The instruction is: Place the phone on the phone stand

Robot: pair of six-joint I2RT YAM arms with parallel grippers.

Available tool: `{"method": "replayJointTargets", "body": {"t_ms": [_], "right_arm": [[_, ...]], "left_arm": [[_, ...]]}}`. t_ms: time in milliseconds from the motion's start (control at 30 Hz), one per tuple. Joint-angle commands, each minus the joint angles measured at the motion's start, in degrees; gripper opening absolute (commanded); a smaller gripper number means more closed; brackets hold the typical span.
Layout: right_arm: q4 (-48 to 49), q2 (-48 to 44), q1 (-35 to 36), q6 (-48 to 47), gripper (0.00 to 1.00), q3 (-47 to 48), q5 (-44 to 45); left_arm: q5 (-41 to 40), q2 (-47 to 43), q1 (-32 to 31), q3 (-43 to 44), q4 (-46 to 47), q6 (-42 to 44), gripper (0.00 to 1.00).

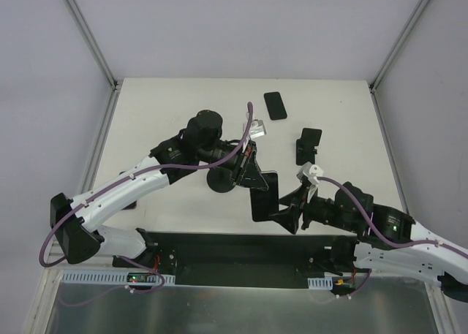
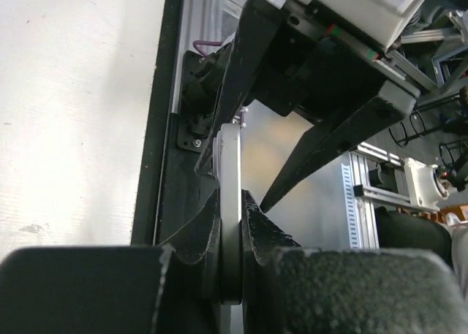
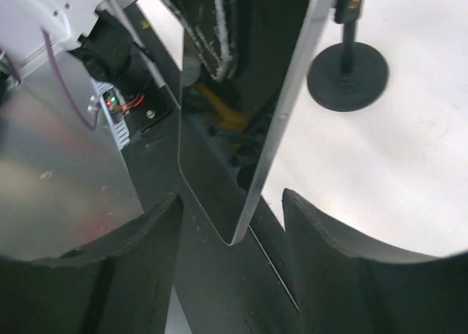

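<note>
A flat black phone with a shiny glass face (image 1: 263, 196) is held up off the white table (image 1: 168, 107), near the middle and close to the front edge. It is pinched on its flat faces by the left gripper (image 1: 256, 177), whose fingers are closed tight on it; in the left wrist view the pale edge of the phone (image 2: 229, 202) is seen squeezed between the two dark pads. The right gripper (image 1: 278, 207) is about half open and closing, and in the right wrist view the bottom corner of the phone (image 3: 241, 93) is seen between its two fingers, with a gap on each side. A pass from one gripper to the other seems to be the step in hand. For this to be done well, the phone should be kept steady by the left gripper until the right fingers are shut firmly on its flat faces, and only then should it be let go. The glass may be slippery, so a deep grip is wanted. The small black phone stand with a tilted back plate (image 1: 308, 144) is set well apart, farther back on the right, and nothing is held on it. A second flat black phone (image 1: 275, 105) is laid at the back. A round black foot with a thin post (image 1: 219, 180) is stood under the left arm. No box, bowl or tray is seen.
</note>
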Motion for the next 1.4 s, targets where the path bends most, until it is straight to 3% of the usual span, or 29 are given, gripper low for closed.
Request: {"method": "replayJointTargets", "body": {"t_ms": [0,167,333,467,567,600,633,800,833,867,933,1100,1200,1267,1333,1367], "right_arm": [[5.06,3.58,-0.1,-0.92,0.51,2.15,-9.12],[11.66,2.8,-0.1,1.18,0.37,-0.48,-10.61],[18.34,4.37,-0.1,3.03,0.43,-2.15,-14.21],[22.99,7.01,-0.01,4.7,0.4,-3.2,-14.92],[29.05,7.63,-0.1,5.49,0.05,-4.69,-14.66],[32.38,7.37,-0.01,6.02,0.01,-6.27,-13.96],[34.32,7.11,-0.01,6.2,0.01,-7.15,-12.48],[43.91,5.78,-0.01,7.34,0.01,-11.91,-7.72],[44.1,6.05,-0.1,7.52,0.01,-11.65,-7.19],[44.27,6.75,-0.01,7.69,0.01,-11.56,-7.1],[44.62,7.19,-0.1,7.78,0.01,-11.29,-6.93],[44.89,8.59,-0.01,7.87,0.0,-10.24,-7.45],[44.8,9.74,-0.01,8.04,0.01,-9.62,-7.98],[43.67,10.53,-0.1,8.22,0.01,-9.1,-6.76],[34.82,11.32,-0.1,8.48,0.17,-5.68,-0.82],[31.65,11.76,-0.01,8.48,0.4,-4.45,0.88]], "left_arm": [[6.11,-3.76,-0.15,1.97,3.3,2.8,0.0],[8.31,-7.01,-0.15,-0.93,5.76,3.32,0.0],[8.84,-9.57,-0.15,-2.95,7.08,2.71,0.0],[6.91,-10.53,-0.15,-3.83,8.66,-0.18,0.0],[4.72,-11.85,-0.15,-5.85,14.19,-5.19,0.0],[2.88,-12.64,-0.15,-6.46,16.9,-6.5,0.0],[1.99,-13.17,-0.15,-7.95,18.58,-9.22,0.0],[-3.02,-15.72,-0.06,-12.0,24.39,-14.42,0.34],[-3.46,-15.9,-0.06,-13.4,26.83,-16.17,0.34],[-3.55,-15.98,-0.06,-13.67,27.64,-16.79,0.34],[-2.94,-15.63,-0.06,-14.03,28.7,-17.67,0.24],[-0.57,-14.67,-0.06,-13.94,29.41,-17.86,0.25],[0.92,-14.49,-0.06,-13.77,30.46,-17.68,0.02],[0.49,-14.93,-0.06,-13.15,29.68,-16.72,0.0],[-4.58,-16.94,-0.06,-9.75,18.65,-10.0,0.0],[-8.78,-19.13,-0.06,-8.16,13.38,-7.07,0.0]]}}
